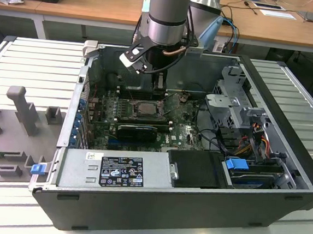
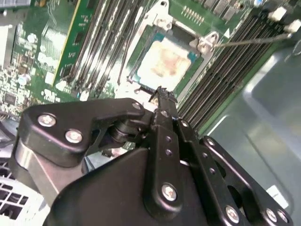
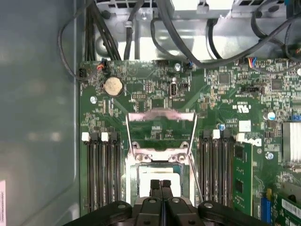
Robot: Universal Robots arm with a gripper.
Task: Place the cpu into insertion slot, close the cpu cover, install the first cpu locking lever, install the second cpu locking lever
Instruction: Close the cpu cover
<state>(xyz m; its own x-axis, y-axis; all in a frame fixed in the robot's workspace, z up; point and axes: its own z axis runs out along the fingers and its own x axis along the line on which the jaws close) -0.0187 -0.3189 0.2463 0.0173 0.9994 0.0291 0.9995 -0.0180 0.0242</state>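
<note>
Going across the exterior view from its left, I see a grey fixture (image 1: 20, 105) and a blue clip (image 1: 38, 168) outside the computer case (image 1: 164, 211), well away from my gripper (image 3: 161, 184). Next is the power supply (image 1: 113, 171), nearer the camera than the gripper. Then comes the black expansion card (image 1: 137, 130), lying just beside the insertion slot (image 1: 144, 108). The gripper hangs over that slot, inside the case. Toward the exterior view's right, the drive cage (image 1: 240, 102) stands well clear of the gripper.

In both wrist views my fingers (image 2: 164, 122) are pressed together, with nothing between them that I can see. The cpu (image 2: 164, 63) lies flat in the slot, pale face up, just beneath the fingertips; I cannot tell whether they touch it. The cpu cover (image 3: 160, 116) stands swung up beyond the fingertips, at the far edge of the slot, with green board showing through its window. A thin locking lever (image 2: 254, 41) sticks out free beside the slot, near the fingertips. Memory slots (image 3: 101, 169) run in banks on both sides of the gripper
</note>
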